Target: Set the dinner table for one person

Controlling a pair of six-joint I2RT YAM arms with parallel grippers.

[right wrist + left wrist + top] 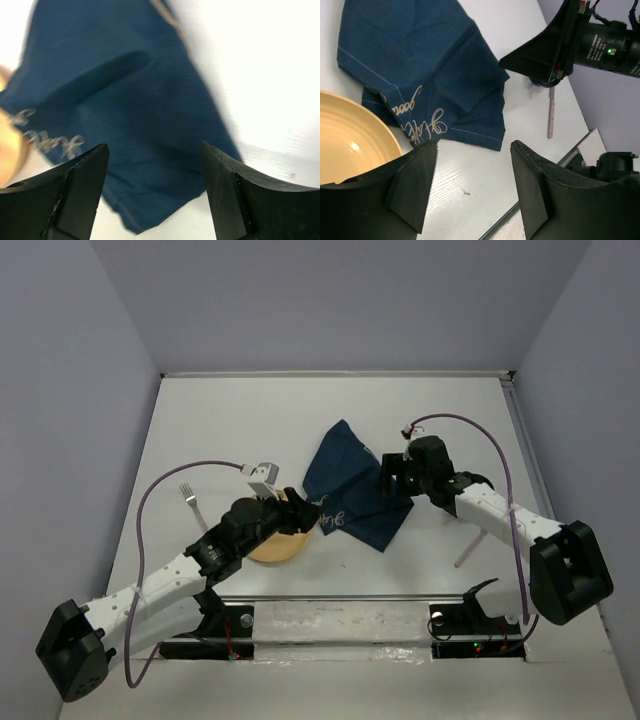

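The white dinner table (250, 410) holds a crumpled dark blue cloth placemat (350, 485) with cream lettering at its middle. A yellow plate (275, 545) lies just left of it, partly under my left arm. A fork (188, 496) lies at the left, and a pink-handled utensil (468, 548) at the right. My left gripper (300, 505) is open and empty over the plate's right edge. My right gripper (392, 480) is open and empty, hovering over the placemat's right part (145, 100). The plate (350, 145) and placemat (420, 60) also show in the left wrist view.
Pale lavender walls (330, 300) border the table on three sides. A metal rail (340, 595) runs along the near edge between the arm bases. A dark object (480, 480) sits behind the right arm, mostly hidden.
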